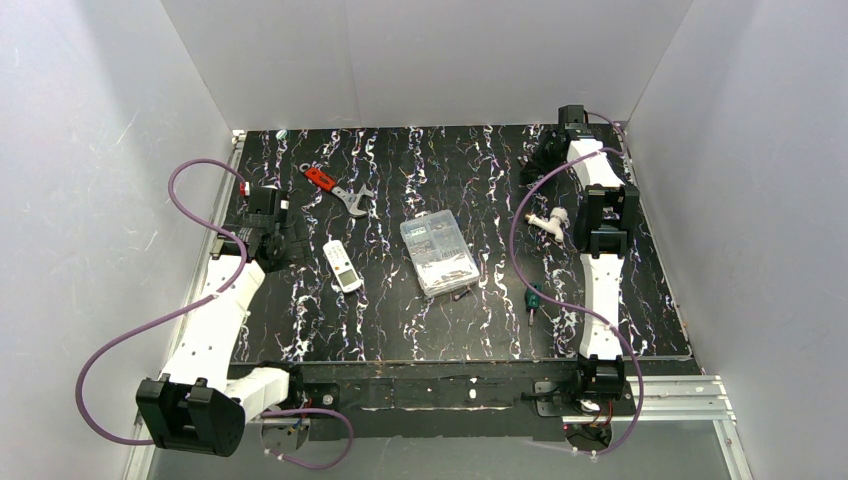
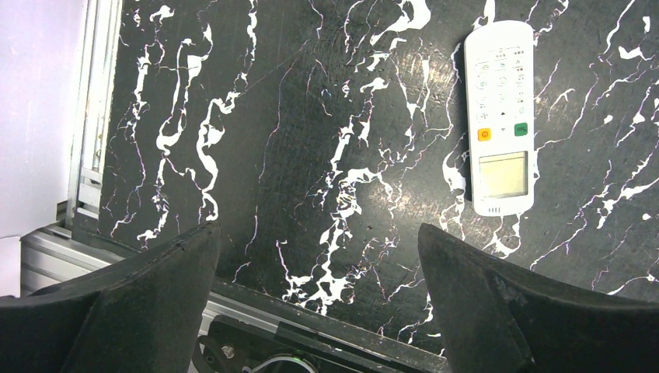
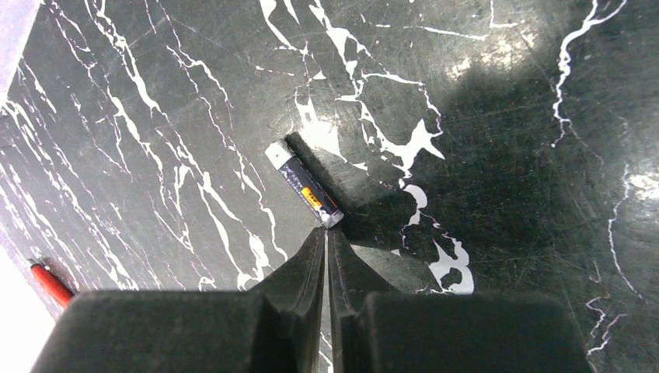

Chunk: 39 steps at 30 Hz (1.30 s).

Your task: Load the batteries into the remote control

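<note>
The remote control [image 1: 343, 266] is a slim white handset lying face up left of the table's middle. In the left wrist view the remote control [image 2: 501, 116] lies up and to the right, with its display and an orange button showing. My left gripper [image 2: 319, 264] hangs open over bare table beside it, holding nothing. A single battery [image 3: 305, 185], black with an orange band, lies flat on the table. My right gripper [image 3: 326, 231] is shut, its tips right at the battery's near end. In the top view the right gripper [image 1: 533, 168] is at the far right.
A clear compartment box [image 1: 438, 254] sits mid-table. A wrench with a red handle [image 1: 340, 190] lies at the back left. A white fitting [image 1: 550, 220] and a green screwdriver [image 1: 533, 300] lie near the right arm. A red object [image 3: 47, 284] lies by the wall.
</note>
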### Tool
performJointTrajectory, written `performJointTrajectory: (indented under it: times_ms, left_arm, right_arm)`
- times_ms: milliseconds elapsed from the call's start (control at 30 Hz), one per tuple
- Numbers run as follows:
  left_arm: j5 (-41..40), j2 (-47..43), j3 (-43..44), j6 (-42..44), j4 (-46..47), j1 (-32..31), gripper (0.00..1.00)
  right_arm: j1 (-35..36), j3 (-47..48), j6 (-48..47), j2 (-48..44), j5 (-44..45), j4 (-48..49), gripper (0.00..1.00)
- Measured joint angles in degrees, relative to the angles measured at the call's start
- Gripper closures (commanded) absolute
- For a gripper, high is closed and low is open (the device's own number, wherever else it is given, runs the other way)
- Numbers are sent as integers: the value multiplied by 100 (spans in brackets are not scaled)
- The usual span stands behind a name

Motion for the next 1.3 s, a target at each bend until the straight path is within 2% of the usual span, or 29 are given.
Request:
performJointTrajectory:
  times_ms: [367, 633, 667, 767, 867, 1100, 1300]
  left_arm:
    - [0, -4, 0, 0, 2, 0, 1]
    - [-2, -72, -2, -2, 2, 0, 1]
    - [-2, -81, -2, -2, 2, 0, 1]
    - [-2, -94, -2, 0, 0, 0, 1]
    - [-2, -98, -2, 0, 0, 0, 1]
    - [-7, -105, -2, 0, 0, 0, 1]
    - [-33, -114, -2, 4, -7, 0, 1]
  right_arm:
    - [-7, -695, -116, -293, -264, 531, 89]
    - [57, -1626, -450, -887, -330, 542, 89]
    - [59, -1714, -474, -953, -337, 525, 85]
    - [76, -1910, -590, -1143, -330, 511, 64]
    - [92, -1880, -745, -1290, -262, 527, 55]
    - [81, -929, -1036, -1274, -109, 599, 51]
    - [33, -433, -634, -1023, -227, 1233, 50]
